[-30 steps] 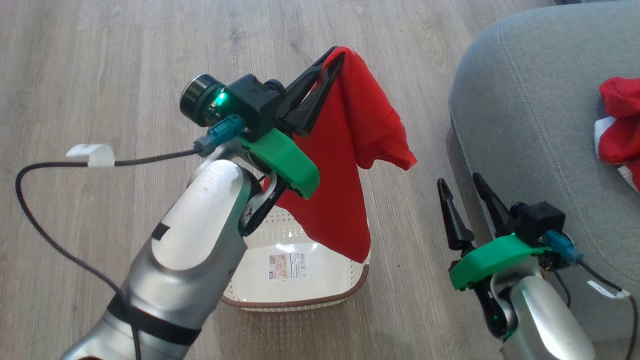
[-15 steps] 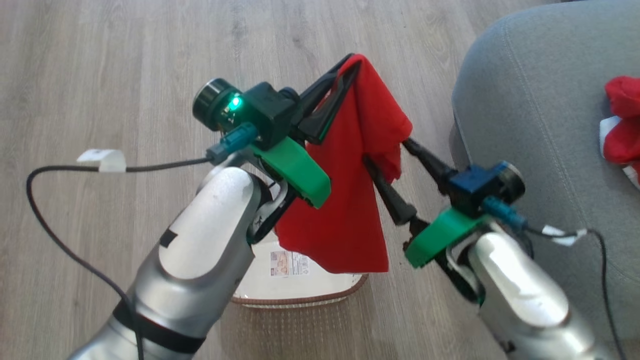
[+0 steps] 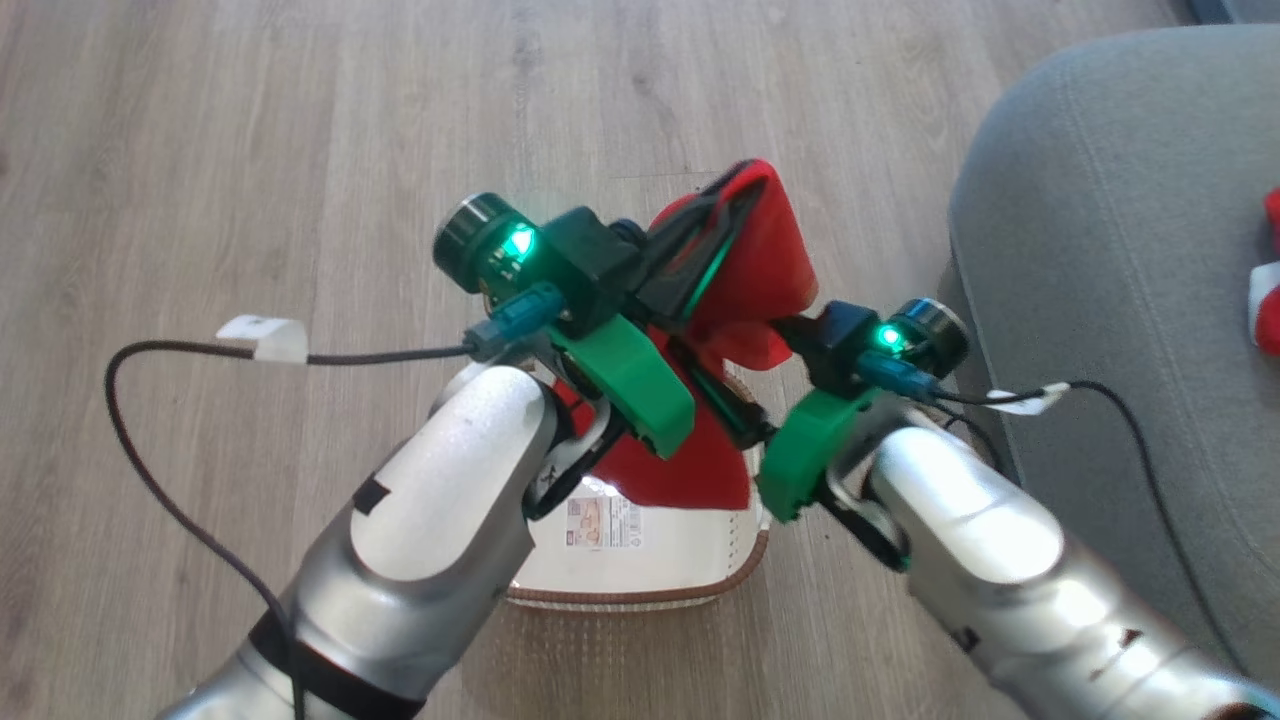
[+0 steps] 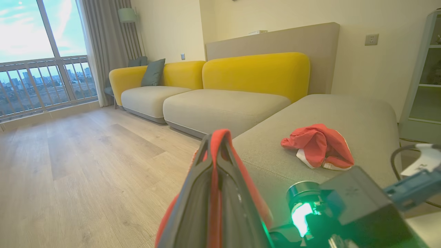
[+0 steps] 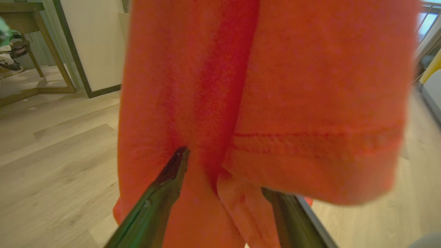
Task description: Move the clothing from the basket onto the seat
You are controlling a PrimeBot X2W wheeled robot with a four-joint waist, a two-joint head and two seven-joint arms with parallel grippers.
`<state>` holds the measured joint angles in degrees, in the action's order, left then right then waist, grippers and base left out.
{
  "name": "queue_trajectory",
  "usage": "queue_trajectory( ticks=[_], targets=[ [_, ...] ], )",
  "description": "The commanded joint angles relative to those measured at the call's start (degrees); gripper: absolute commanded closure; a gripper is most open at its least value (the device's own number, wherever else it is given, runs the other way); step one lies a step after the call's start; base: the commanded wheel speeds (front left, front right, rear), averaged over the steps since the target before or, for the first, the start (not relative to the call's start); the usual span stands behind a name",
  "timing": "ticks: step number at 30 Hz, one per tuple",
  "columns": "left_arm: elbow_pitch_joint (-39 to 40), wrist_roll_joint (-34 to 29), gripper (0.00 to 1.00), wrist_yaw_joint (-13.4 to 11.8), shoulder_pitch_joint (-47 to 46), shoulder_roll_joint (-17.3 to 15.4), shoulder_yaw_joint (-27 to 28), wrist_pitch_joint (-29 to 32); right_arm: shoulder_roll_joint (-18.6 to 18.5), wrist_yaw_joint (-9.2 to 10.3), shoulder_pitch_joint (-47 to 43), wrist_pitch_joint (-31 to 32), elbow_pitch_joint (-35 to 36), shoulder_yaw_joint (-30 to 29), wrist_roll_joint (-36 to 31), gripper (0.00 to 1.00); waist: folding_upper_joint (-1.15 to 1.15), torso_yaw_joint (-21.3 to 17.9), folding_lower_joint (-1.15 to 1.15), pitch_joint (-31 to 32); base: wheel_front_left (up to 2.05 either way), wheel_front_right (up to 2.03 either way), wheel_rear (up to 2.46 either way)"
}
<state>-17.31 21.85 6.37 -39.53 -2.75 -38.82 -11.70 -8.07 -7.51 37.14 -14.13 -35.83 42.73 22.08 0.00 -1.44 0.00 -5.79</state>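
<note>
While your left pincer [image 3: 745,185] keeps the clothing [image 3: 770,270] pinched above the basket [image 3: 640,597], your right pincer [image 5: 225,172] has come up from beside the seat [image 3: 1100,250], jaws wide around a hanging fold. A second grip seems near.

You get no legible wording, one printed label [image 3: 603,520] on the bottom of the small cream perforated plastic basket [image 3: 655,565], near centre, barcode-like marks, too small for you to read
</note>
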Motion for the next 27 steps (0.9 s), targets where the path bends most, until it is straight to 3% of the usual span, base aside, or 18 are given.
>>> queue_trajectory(
  ticks=[1, 7, 8, 11, 21, 22, 23, 27],
  targets=[
    [2.4, 0.7, 1.0, -0.1, -1.8, -0.3, 1.7, -0.4, 1.6, 0.02, 1.5, -0.4, 1.2, 0.5, 0.7, 0.0, 0.0, 0.2, 0.0, -0.1, 0.0, 0.0, 0.0],
    [3.0, 1.6, 1.0, -0.1, -2.2, -0.2, -0.4, -0.6, 4.1, 0.02, 5.5, -0.8, -5.8, 1.5, 2.9, 0.0, 0.0, 1.6, 0.0, -1.4, 0.0, 0.0, 0.0],
    [3.1, 1.8, 1.0, -0.1, -2.3, -0.2, -0.8, -0.6, 4.4, 0.02, 6.2, -0.8, -6.8, 1.1, 3.1, 0.06, 0.0, 1.8, 0.0, -1.6, 0.0, 0.0, 0.0],
    [3.2, 2.2, 1.0, 0.0, -2.6, -0.2, -1.5, -0.9, 4.8, 0.02, 7.4, -0.8, -7.9, -0.3, 3.4, 0.98, 0.0, 2.2, 0.0, -2.1, 0.0, 0.0, 0.0],
    [1.8, 2.6, 1.0, -0.3, -2.6, -0.7, -1.1, -2.0, 5.1, 0.02, 6.0, -0.9, -4.2, -6.6, 1.3, 1.0, 0.0, 1.5, 0.0, -2.9, 0.0, 0.0, 0.0],
    [1.6, 2.6, 0.64, -0.4, -2.5, -0.8, -0.9, -2.2, 5.1, 0.02, 5.7, -0.9, -3.4, -7.5, 0.9, 1.0, 0.0, 1.3, 0.0, -3.0, 0.0, 0.0, 0.0],
    [1.3, 2.6, 0.0, -0.5, -2.3, -0.8, -0.8, -2.3, 5.1, 0.02, 5.4, -0.9, -2.6, -8.6, 0.5, 1.0, 0.0, 1.2, 0.0, -3.1, 0.0, 0.0, 0.0],
    [-0.2, 2.5, 0.0, -0.7, -1.8, -1.3, -0.4, -2.7, 5.1, 0.02, 3.6, -0.9, 1.1, -13.2, -1.2, 1.0, 0.0, 0.2, 0.0, -3.5, 0.0, 0.0, 0.0]
  ],
)
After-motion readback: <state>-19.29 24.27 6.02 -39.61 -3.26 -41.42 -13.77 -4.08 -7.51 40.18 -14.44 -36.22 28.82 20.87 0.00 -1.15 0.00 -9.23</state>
